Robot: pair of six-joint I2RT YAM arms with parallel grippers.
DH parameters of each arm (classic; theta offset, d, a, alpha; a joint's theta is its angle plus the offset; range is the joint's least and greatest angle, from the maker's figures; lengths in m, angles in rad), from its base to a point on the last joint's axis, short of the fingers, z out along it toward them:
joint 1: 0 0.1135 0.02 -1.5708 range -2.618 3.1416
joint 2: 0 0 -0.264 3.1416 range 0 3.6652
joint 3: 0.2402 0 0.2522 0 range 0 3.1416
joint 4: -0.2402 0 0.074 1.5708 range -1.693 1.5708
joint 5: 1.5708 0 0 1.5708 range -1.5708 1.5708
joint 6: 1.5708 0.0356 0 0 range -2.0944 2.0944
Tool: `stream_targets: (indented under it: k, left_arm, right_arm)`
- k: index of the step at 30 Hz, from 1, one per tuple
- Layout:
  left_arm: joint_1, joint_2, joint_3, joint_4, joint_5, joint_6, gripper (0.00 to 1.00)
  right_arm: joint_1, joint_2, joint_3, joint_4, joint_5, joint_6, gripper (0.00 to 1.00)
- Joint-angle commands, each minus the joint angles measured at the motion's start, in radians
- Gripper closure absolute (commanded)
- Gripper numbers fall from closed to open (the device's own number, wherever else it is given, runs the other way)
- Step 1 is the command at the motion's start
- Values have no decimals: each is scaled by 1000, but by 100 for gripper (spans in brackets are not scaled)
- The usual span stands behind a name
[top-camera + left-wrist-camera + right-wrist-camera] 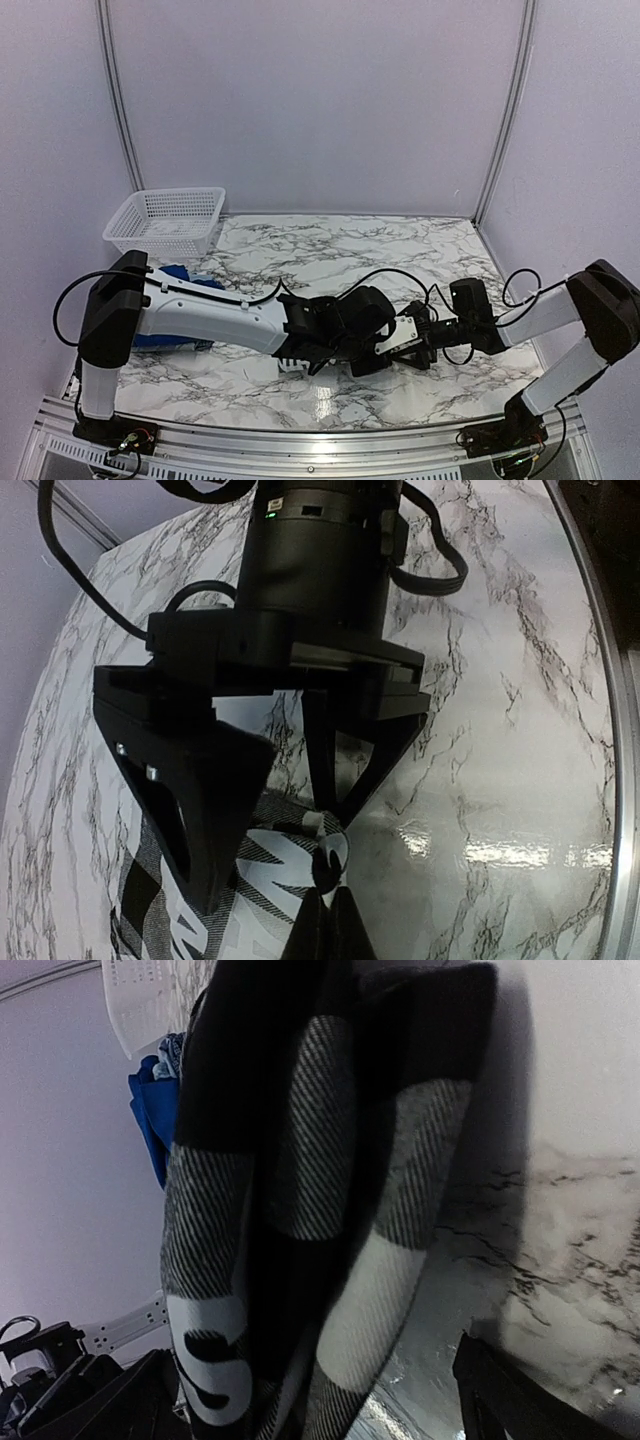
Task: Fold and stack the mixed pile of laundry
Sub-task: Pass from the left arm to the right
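Top external view puts the job near its start: the marble worktop (330, 250) carries no folded garment and no stack that I can see. Most of the pile (165, 338) lies bunched at the left edge, just in front of the basket (165, 218) and largely hidden behind the left arm; only the blue shirt (180, 272) shows clearly there. 1 garment, the flannel (300, 1160), is apart from the rest at the front centre, where the 2 arms meet, and it looks crumpled and partly raised rather than spread flat. Left gripper (290, 860) is closed, and the left wrist view suggests it pinches an edge of the flannel. Right gripper (418, 345) is spread wide with the flannel hanging just ahead of it, and it holds nothing as far as I can tell. By my reading, the flannel has yet to be laid out and folded, and every other garment is left to do.
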Motion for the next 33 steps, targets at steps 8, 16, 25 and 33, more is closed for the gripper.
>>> stream_targets:
  k: [8, 16, 25, 33]
  left_arm:
    - [-32, -67, -54, 46, 48, -1, 100]
    - [-34, -90, -95, 65, 48, 9, 100]
    - [17, -178, -126, 55, -28, -120, 53]
    - [144, -311, -205, 47, -71, -305, 1]
  right_arm:
    - [59, 291, 111, 312, -17, 225, 16]
    - [100, 398, 117, 447, -11, 306, 55]
    - [53, 224, 241, 6, 48, 19, 100]
    - [-96, 119, 525, -775, 263, -603, 100]
